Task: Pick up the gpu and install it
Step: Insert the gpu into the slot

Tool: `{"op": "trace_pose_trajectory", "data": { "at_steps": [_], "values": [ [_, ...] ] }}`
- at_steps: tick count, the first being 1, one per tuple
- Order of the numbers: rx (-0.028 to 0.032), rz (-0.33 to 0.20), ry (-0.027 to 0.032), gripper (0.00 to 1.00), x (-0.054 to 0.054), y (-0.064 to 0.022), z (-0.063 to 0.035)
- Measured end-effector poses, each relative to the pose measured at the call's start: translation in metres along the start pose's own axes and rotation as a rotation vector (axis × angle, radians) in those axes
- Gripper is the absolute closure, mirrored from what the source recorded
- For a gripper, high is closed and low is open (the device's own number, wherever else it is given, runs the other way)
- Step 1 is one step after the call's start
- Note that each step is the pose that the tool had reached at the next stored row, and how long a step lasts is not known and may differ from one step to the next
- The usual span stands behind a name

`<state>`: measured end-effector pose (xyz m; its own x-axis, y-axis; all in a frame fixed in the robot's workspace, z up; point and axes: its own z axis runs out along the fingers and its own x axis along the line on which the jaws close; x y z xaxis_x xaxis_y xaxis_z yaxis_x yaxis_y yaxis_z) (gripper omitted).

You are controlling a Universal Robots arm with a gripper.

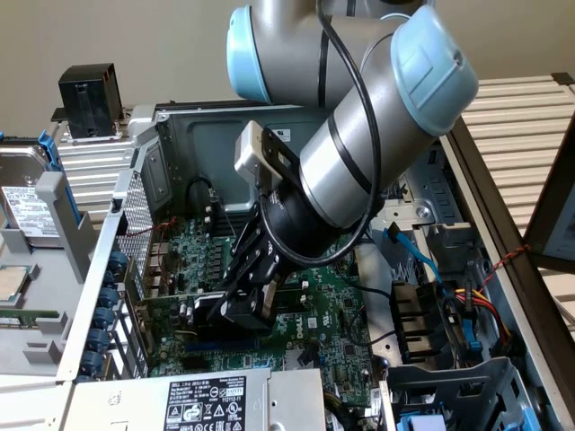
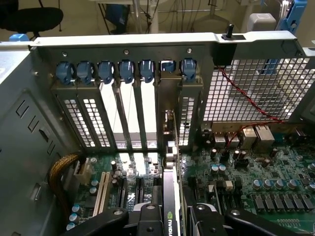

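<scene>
Deep inside the case (image 1: 180,126), fingers (image 2: 146,218) clamp the gpu (image 2: 170,204) over the motherboard (image 2: 275,182), beside slot covers (image 2: 91,123).

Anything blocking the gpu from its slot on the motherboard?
Nothing visible. The tool grips the gpu edge-on over the motherboard, its bracket at the rear panel. No cable crosses beside the card; the slot under it is hidden.

A large green motherboard (image 1: 337,310) lay inside the open grey metal computer case (image 1: 207,135). A row of blue plastic slot clips (image 2: 106,71) lined its rear wall, beside a perforated metal grille (image 2: 256,88) crossed by a thin red wire (image 2: 244,95). A white-labelled grey power supply (image 1: 207,404) sat nearby.
</scene>
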<state>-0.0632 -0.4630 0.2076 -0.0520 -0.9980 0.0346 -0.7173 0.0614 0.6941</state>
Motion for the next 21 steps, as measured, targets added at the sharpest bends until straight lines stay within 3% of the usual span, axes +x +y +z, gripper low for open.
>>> {"op": "trace_pose_trajectory", "data": {
  "at_steps": [21],
  "values": [
    [-0.0024, 0.000, 0.0003, 0.73, 0.0032, -0.0032, -0.0030]
  ]
}}
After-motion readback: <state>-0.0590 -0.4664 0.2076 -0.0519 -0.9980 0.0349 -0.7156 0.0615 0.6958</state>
